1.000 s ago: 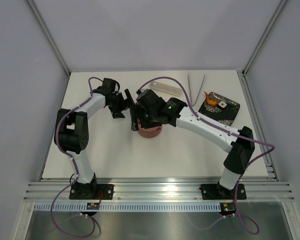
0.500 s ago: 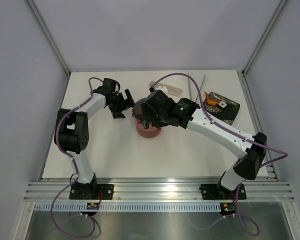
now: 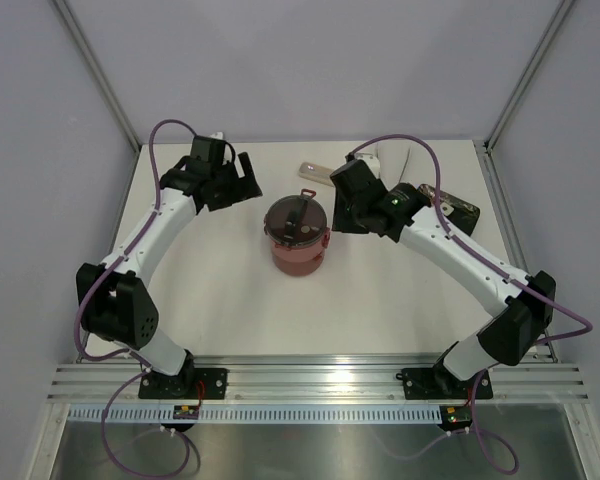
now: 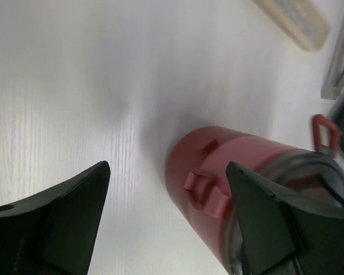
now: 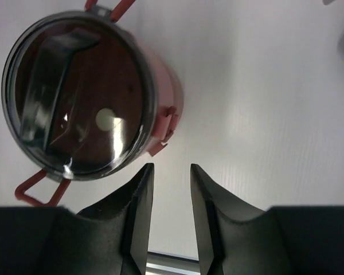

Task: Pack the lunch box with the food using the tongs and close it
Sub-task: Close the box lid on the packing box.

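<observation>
The lunch box (image 3: 298, 236) stands mid-table as a maroon stack under its grey top lid (image 5: 80, 97), with red latches (image 5: 37, 192) hanging loose. To its left and further back, my left gripper (image 3: 242, 183) is open; in the left wrist view its jaws (image 4: 166, 172) frame the box's maroon wall (image 4: 229, 166) without touching it. On the box's right, my right gripper (image 3: 342, 212) hangs with its jaws (image 5: 172, 169) narrowly open and holding nothing. The silver tongs (image 3: 395, 160) lie at the back right and show in the left wrist view (image 4: 338, 63). The right arm hides the food.
A long pale beige cutlery case (image 3: 320, 172) lies behind the lunch box (image 4: 292, 23). The black patterned tray (image 3: 460, 213) sits at the right, mostly under the right arm. Purple cables loop over both arms.
Both grippers have pulled away from the lunch box, the left one back and left, the right one to the right. The grey lid is now uncovered. The right jaws have narrowed.
</observation>
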Controlling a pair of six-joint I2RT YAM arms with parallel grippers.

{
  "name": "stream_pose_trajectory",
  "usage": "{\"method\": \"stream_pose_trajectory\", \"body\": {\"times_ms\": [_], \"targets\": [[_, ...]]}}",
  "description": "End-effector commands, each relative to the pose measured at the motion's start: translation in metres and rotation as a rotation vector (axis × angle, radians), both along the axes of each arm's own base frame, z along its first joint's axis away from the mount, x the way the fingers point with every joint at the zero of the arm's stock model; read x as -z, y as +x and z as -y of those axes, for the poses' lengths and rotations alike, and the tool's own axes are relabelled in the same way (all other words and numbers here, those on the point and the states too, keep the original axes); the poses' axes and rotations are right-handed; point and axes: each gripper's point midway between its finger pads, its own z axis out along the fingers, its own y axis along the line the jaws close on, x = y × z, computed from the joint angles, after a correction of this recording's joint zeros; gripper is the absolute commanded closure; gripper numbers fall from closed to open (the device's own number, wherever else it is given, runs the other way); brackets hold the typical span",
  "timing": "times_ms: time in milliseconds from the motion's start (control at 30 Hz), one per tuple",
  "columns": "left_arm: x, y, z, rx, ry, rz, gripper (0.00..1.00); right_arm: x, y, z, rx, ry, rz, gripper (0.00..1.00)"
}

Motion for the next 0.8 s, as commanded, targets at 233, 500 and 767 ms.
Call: {"method": "stream_pose_trajectory", "body": {"times_ms": [233, 500, 767], "targets": [[-0.060, -0.031, 0.056, 0.258, 0.219, 0.153, 0.19, 0.000, 0.030, 0.041, 0.075, 0.096, -0.008, 0.46], [-0.068, -0.046, 0.056, 0.228, 0.262, 0.115, 0.30, 0.032, 0.069, 0.042, 0.082, 0.079, -0.051, 0.58], [-0.083, -0.066, 0.075, 0.286, 0.141, 0.140, 0.26, 0.058, 0.081, 0.017, 0.013, 0.103, -0.121, 0.59]]}}
